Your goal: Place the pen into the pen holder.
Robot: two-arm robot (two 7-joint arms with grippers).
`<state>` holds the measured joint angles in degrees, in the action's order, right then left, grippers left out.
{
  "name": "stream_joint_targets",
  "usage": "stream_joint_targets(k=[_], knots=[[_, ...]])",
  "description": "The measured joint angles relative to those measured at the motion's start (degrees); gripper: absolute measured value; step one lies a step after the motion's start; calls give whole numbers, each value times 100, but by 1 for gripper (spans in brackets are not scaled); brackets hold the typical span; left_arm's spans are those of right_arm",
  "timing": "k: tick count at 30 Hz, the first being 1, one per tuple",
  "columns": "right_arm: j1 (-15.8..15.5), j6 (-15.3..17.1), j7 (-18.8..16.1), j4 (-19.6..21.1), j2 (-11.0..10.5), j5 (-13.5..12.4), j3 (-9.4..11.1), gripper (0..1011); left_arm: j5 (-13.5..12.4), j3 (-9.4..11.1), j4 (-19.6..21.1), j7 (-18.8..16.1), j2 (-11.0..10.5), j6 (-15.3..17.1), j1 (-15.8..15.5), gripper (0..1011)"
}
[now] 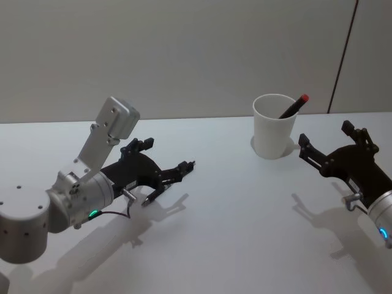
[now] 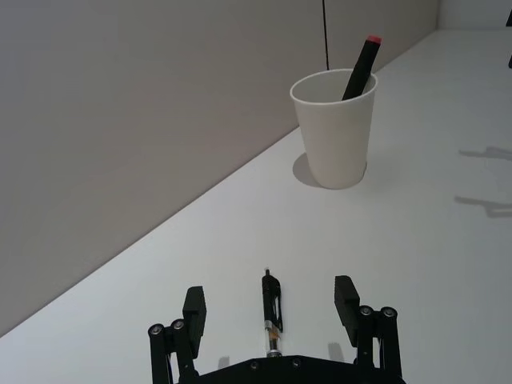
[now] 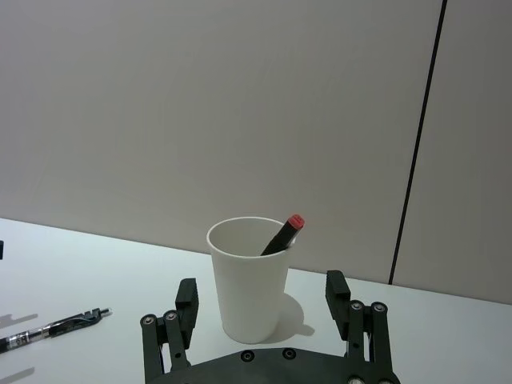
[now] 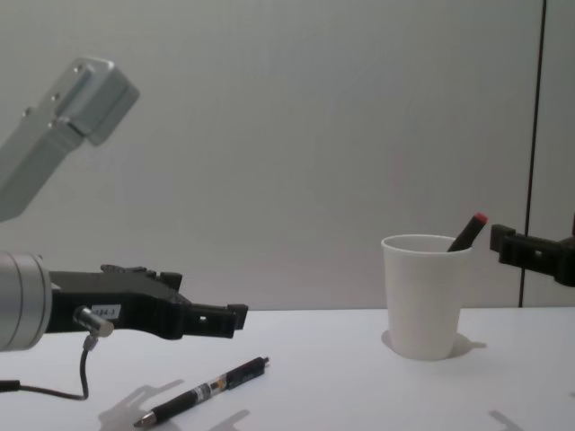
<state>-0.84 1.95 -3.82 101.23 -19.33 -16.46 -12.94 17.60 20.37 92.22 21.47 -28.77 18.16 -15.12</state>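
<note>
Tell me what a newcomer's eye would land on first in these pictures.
The white paper cup stands toward the far right of the table, with a red-tipped black marker leaning inside it. On the left, a black pen lies flat on the table just below the open left end effector. The right end effector, also open, hangs close to the cup on its right.

Seemingly a bare test lab: smooth white surface (image 1: 233, 245), blank grey panelled wall (image 1: 184, 55) directly behind it.
</note>
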Motion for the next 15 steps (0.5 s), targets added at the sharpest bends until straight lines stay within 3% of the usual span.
stream_joint_targets(k=[15], knots=[[0,0,0,0,0,0,0,1002,-162,1,-276,440,136,834,-381,1001]])
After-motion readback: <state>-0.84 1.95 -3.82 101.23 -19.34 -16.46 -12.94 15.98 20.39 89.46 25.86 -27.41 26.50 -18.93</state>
